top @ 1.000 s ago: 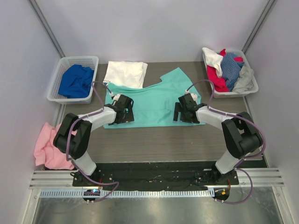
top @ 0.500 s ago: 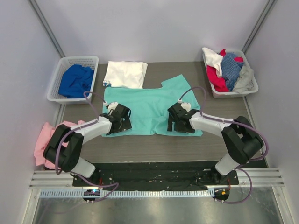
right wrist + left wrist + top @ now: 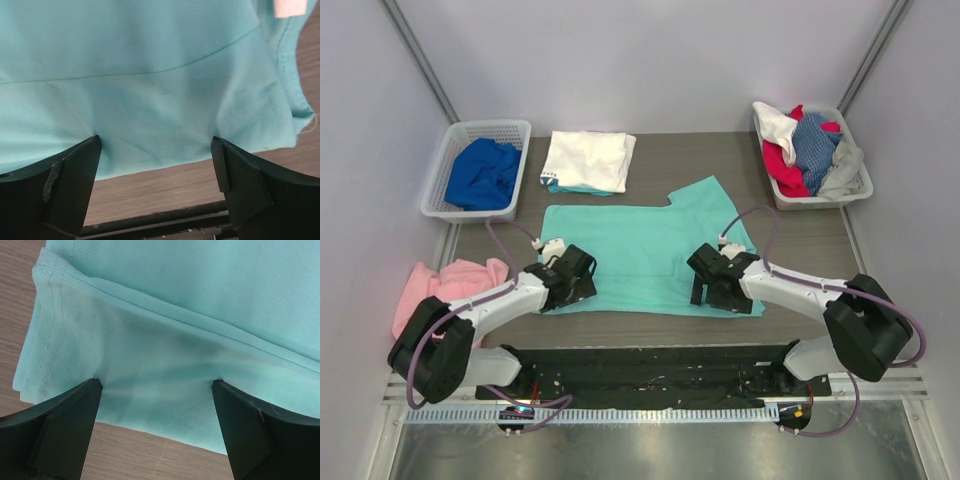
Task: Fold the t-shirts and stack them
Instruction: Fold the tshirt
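The dark table fills the middle of the overhead view, and the mint-green t-shirt lies spread flat across its centre, one sleeve reaching toward the upper right. This looks like the start of its first fold: the shirt is laid out and its lower hem is about to be taken. The left arm and right arm stretch low and forward from the bottom of the frame, each angled inward toward a lower corner of the shirt. A folded white t-shirt sits above the green one, where the stack is presumably forming. The left gripper and right gripper both stand with jaws spread wide and hold nothing. In the wrist views the tips rest against the cloth just inside the hem, which puckers slightly toward them. Next, both should probably close together on the hem, catching both layers, then lift evenly.
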You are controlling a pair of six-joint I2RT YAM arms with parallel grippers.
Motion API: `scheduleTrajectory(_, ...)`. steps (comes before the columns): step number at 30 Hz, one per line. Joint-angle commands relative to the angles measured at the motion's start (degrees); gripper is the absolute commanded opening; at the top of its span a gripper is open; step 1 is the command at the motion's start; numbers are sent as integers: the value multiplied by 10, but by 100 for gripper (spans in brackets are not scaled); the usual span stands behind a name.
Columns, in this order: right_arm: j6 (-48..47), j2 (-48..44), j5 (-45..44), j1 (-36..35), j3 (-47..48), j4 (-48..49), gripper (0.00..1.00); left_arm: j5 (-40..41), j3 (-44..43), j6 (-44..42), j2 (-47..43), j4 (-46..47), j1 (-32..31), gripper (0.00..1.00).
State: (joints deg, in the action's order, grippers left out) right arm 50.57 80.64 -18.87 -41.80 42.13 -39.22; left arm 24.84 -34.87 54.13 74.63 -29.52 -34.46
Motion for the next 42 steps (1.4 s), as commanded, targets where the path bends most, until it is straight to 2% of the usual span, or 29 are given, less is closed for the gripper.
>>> scheduleTrajectory(1,36,-37,-35,-2,-25,-88,99,-14,25,35,-21,-62,-12,100)
scheduleTrajectory(9,37,-84,-55,-2,-22,-113,99,-18,26,51,-52,-81,-59,100)
scheduleTrajectory(12,27,-108,-56,-2,-6,-118,99,-6,3,55,-66,-104,-81,100)
scheduleTrajectory(15,14,-145,-60,-1,36,-131,99,25,-53,52,-91,-156,-107,100)
scheduleTrajectory(20,-37,-167,-130,-1,138,-129,100,65,-184,25,-126,-241,-118,100)
scheduleTrajectory(25,-118,-83,-196,32,241,-72,100,141,-262,-23,-139,-231,-116,100)
scheduleTrajectory(26,-151,-68,-192,46,252,-28,100,168,-265,-42,-136,-221,-108,100)
scheduleTrajectory(30,-200,21,-67,147,313,94,100,141,-283,-114,-90,-144,-41,100)
scheduleTrajectory(32,-214,97,-45,192,348,134,100,116,-298,-131,-57,-107,5,100)
scheduleTrajectory(36,-299,237,6,228,507,152,98,65,-329,-155,-9,-81,42,100)
scheduleTrajectory(42,-359,393,65,262,651,148,92,53,-334,-172,8,-81,44,100)
